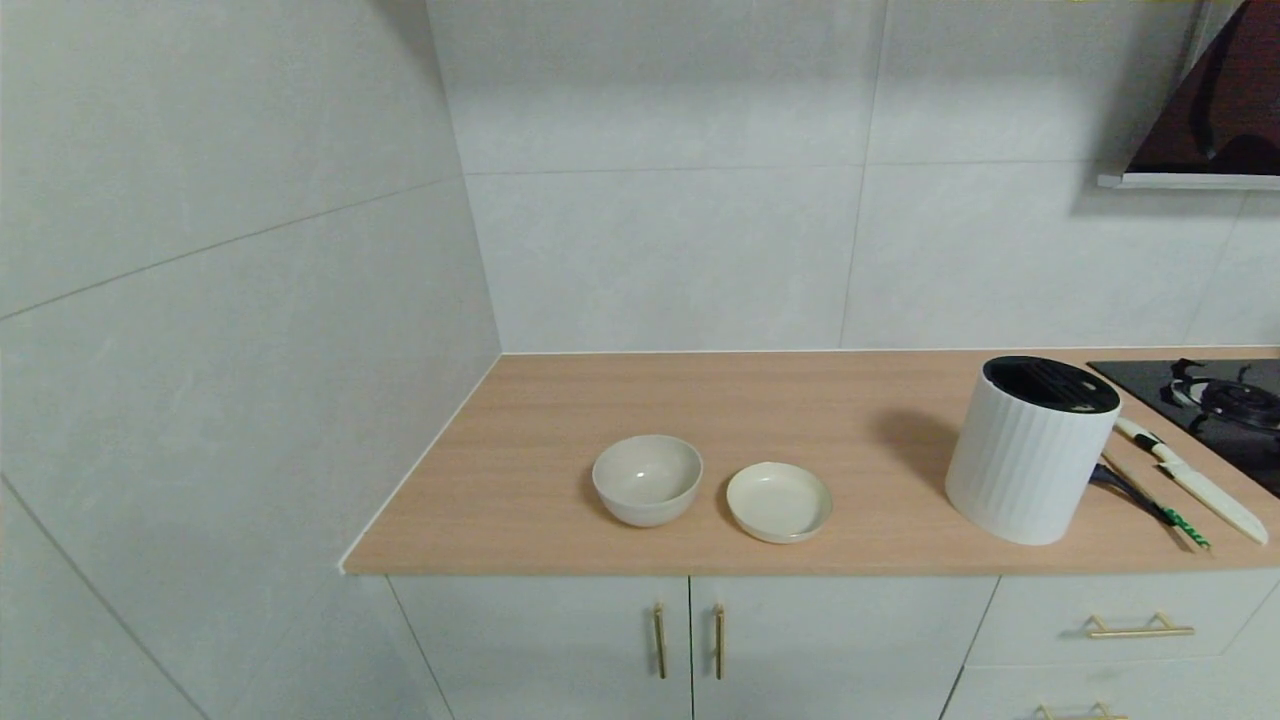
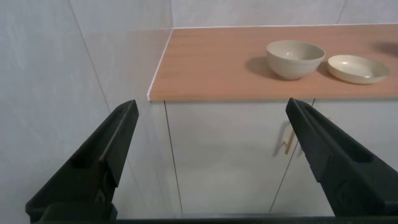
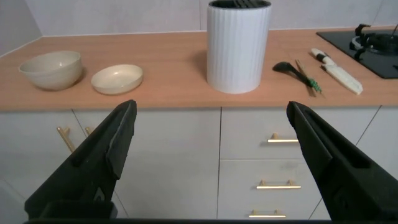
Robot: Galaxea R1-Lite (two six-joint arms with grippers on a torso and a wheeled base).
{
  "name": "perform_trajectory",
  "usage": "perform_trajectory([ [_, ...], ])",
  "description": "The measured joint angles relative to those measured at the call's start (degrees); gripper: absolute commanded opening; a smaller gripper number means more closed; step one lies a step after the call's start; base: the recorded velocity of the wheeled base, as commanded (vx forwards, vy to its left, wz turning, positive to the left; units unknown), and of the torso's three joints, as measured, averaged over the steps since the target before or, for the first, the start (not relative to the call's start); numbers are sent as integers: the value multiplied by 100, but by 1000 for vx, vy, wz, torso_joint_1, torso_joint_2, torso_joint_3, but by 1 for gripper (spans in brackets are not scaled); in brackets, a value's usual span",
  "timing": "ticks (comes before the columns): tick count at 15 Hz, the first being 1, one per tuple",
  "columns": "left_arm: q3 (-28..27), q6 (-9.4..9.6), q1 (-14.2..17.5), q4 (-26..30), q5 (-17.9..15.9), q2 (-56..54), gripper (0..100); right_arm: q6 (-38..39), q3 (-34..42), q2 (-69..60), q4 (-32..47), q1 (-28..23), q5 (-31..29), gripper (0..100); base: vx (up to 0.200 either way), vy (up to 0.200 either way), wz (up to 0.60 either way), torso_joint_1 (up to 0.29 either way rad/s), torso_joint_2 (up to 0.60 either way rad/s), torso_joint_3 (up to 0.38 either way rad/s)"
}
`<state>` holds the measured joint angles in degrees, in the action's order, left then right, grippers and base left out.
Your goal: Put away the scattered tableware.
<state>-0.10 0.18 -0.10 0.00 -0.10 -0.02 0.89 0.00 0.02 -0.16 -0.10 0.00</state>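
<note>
Head view: knife (image 1: 1195, 482) lies handle toward wall (image 1: 700, 250).

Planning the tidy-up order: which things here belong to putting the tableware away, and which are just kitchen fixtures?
Job: bowl, shallow dish, knife, chopsticks, black spoon, probably the white ribbed utensil holder.
Just there: gas hob, range hood, cabinet doors.

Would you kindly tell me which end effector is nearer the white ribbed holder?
Right. The right end effector faces the white ribbed holder across the counter edge; the left end effector is off the counter's left corner, farther away.
</note>
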Motion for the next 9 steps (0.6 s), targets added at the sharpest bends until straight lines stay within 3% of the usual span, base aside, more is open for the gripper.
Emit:
perform_trajectory([
  [9,0,0,0,2,0,2,100,0,0,0,0,0,0,100,0,0,0,-218,485,258],
])
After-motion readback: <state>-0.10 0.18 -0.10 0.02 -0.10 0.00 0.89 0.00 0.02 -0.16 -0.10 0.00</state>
